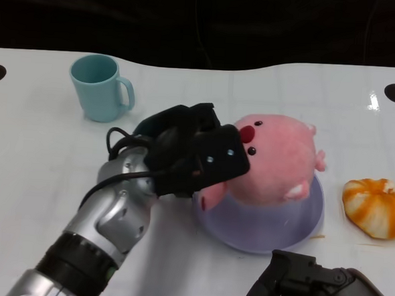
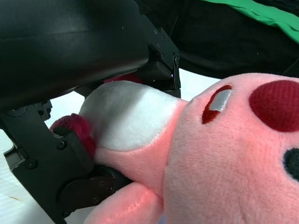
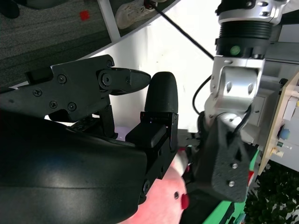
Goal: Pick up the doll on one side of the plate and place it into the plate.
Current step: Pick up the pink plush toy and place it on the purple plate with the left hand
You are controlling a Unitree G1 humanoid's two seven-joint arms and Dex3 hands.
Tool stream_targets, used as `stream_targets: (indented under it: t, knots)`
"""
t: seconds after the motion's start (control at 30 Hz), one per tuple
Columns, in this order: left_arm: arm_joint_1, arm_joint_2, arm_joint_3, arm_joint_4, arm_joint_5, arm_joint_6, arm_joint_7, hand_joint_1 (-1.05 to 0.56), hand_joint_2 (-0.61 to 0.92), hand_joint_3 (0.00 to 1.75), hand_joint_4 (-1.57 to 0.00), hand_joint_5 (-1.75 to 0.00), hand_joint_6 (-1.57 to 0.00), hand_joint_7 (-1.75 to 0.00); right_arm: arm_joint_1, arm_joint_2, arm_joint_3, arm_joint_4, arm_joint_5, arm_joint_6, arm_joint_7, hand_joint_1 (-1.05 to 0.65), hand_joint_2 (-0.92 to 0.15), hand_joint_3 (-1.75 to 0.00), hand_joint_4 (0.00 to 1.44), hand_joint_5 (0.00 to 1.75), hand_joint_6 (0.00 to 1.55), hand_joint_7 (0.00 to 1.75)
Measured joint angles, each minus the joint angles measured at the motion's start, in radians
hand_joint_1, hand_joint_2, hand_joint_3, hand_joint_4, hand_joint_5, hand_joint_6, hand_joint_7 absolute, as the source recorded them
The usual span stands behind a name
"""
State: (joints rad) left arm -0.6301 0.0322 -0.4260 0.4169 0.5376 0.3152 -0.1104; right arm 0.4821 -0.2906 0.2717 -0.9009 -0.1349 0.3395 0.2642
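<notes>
The pink doll [image 1: 277, 163] hangs over the purple plate [image 1: 293, 224], long axis across the bench [image 1: 36, 158], face toward the left robot hand [image 1: 194, 151], which grips its near end. A teal mug [image 1: 99, 87] stands beyond; an orange-striped object [image 1: 376, 206] lies right of the plate. Right robot hand [image 1: 297, 278] hovers near, fingers shut, empty. The doll is plush, with red nose, black eyes.

The white tabletop [image 1: 34, 178] is glossy, with a bright light reflection [image 1: 374, 101] near its far right edge. Behind it all is dark. A grey carpet floor [image 3: 51, 32] lies beside it.
</notes>
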Motion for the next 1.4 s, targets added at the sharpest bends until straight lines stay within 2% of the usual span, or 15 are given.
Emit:
stream_targets:
  t: [0.3, 0.33, 0.37, 0.4, 0.43, 0.47, 0.53, 0.57, 0.6, 0.63, 0.67, 0.77, 0.87, 1.03, 1.4]
  knots:
    - [-0.055, -0.065, -0.043, 0.110, 0.038, 0.012, 0.015, -0.19, 0.46, 1.10, -0.91, -1.75, -0.69, -1.75, 0.002, 0.001, 0.005, 0.000, -0.008, -0.002, -0.003, -0.27, -0.92, -0.30, 0.72, 1.54, 0.62, 1.26]
    - [-0.062, -0.072, -0.045, 0.120, 0.038, 0.017, 0.016, -0.20, 0.49, 0.98, -0.89, -1.75, -0.69, -1.52, 0.002, 0.001, 0.006, 0.000, -0.009, -0.002, -0.003, -0.26, -0.92, -0.30, 0.72, 1.54, 0.62, 1.26]
    - [-0.067, -0.077, -0.046, 0.127, 0.038, 0.018, 0.018, -0.21, 0.50, 0.93, -0.88, -1.75, -0.70, -1.43, 0.002, 0.001, 0.007, 0.000, -0.009, -0.002, -0.004, -0.26, -0.92, -0.30, 0.72, 1.54, 0.63, 1.26]
    - [-0.069, -0.080, -0.046, 0.130, 0.038, 0.018, 0.018, -0.22, 0.54, 0.83, -0.81, -1.75, -0.76, -1.12, 0.002, 0.001, 0.007, 0.000, -0.010, -0.002, -0.004, -0.26, -0.92, -0.30, 0.72, 1.54, 0.63, 1.26]
    - [-0.072, -0.083, -0.045, 0.134, 0.036, 0.018, 0.018, -0.22, 0.62, 0.63, -0.75, -1.75, -0.86, -0.68, 0.002, 0.001, 0.008, 0.000, -0.011, -0.002, -0.004, -0.26, -0.92, -0.30, 0.72, 1.54, 0.63, 1.26]
    - [-0.072, -0.086, -0.045, 0.135, 0.035, 0.018, 0.018, -0.23, 0.68, 0.50, -0.73, -1.75, -0.93, -0.44, 0.002, 0.001, 0.008, 0.000, -0.011, -0.002, -0.004, -0.26, -0.92, -0.30, 0.72, 1.54, 0.63, 1.26]
    - [-0.073, -0.089, -0.045, 0.136, 0.033, 0.017, 0.011, -0.28, 0.81, 0.26, -0.71, -1.63, -0.94, -0.15, 0.002, 0.001, 0.008, 0.000, -0.012, -0.002, -0.004, -0.26, -0.92, -0.30, 0.72, 1.54, 0.63, 1.26]
    - [-0.073, -0.089, -0.046, 0.136, 0.033, 0.016, 0.009, -0.29, 0.84, 0.20, -0.72, -1.59, -0.94, -0.10, 0.002, 0.002, 0.008, 0.000, -0.012, -0.002, -0.004, -0.26, -0.92, -0.30, 0.72, 1.54, 0.63, 1.26]
    - [-0.073, -0.088, -0.046, 0.136, 0.033, 0.015, 0.006, -0.29, 0.86, 0.17, -0.72, -1.57, -0.94, -0.07, 0.002, 0.002, 0.008, 0.000, -0.013, -0.002, -0.004, -0.26, -0.92, -0.30, 0.73, 1.54, 0.63, 1.26]
    - [-0.073, -0.085, -0.048, 0.134, 0.034, 0.014, 0.002, -0.40, 0.90, 0.13, -0.57, -1.19, -0.81, -0.03, 0.002, 0.002, 0.008, 0.000, -0.013, -0.002, -0.004, -0.26, -0.92, -0.30, 0.72, 1.54, 0.63, 1.26]
    - [-0.073, -0.079, -0.054, 0.129, 0.038, 0.013, -0.004, -0.45, 0.91, 0.11, -0.50, -0.96, -0.74, -0.02, 0.002, 0.002, 0.008, 0.000, -0.013, -0.003, -0.004, -0.26, -0.92, -0.30, 0.72, 1.54, 0.63, 1.26]
    - [-0.072, -0.058, -0.087, 0.093, 0.064, 0.017, -0.029, -0.59, 0.92, 0.15, -0.32, -0.50, -0.50, 0.00, 0.002, 0.002, 0.008, 0.000, -0.013, -0.004, -0.004, -0.27, -0.92, -0.30, 0.72, 1.53, 0.63, 1.25]
    - [-0.072, -0.030, -0.122, 0.042, 0.100, 0.021, -0.063, -0.69, 0.92, 0.18, -0.19, -0.35, -0.37, 0.00, 0.003, 0.002, 0.006, 0.000, -0.013, -0.004, -0.004, -0.27, -0.92, -0.30, 0.72, 1.53, 0.63, 1.25]
    - [-0.073, 0.016, -0.161, -0.027, 0.135, 0.023, -0.147, -0.86, 0.92, 0.27, -0.01, -0.26, -0.20, 0.00, 0.005, 0.002, 0.003, 0.000, -0.012, -0.009, -0.003, -0.27, -0.92, -0.30, 0.72, 1.54, 0.63, 1.25]
    - [-0.073, 0.125, -0.143, -0.228, 0.120, 0.008, -0.329, -1.00, 0.92, 0.31, 0.00, -0.18, -0.14, 0.00, 0.006, 0.002, -0.022, 0.002, 0.015, -0.018, -0.001, -0.26, -0.92, -0.29, 0.71, 1.54, 0.62, 1.25]
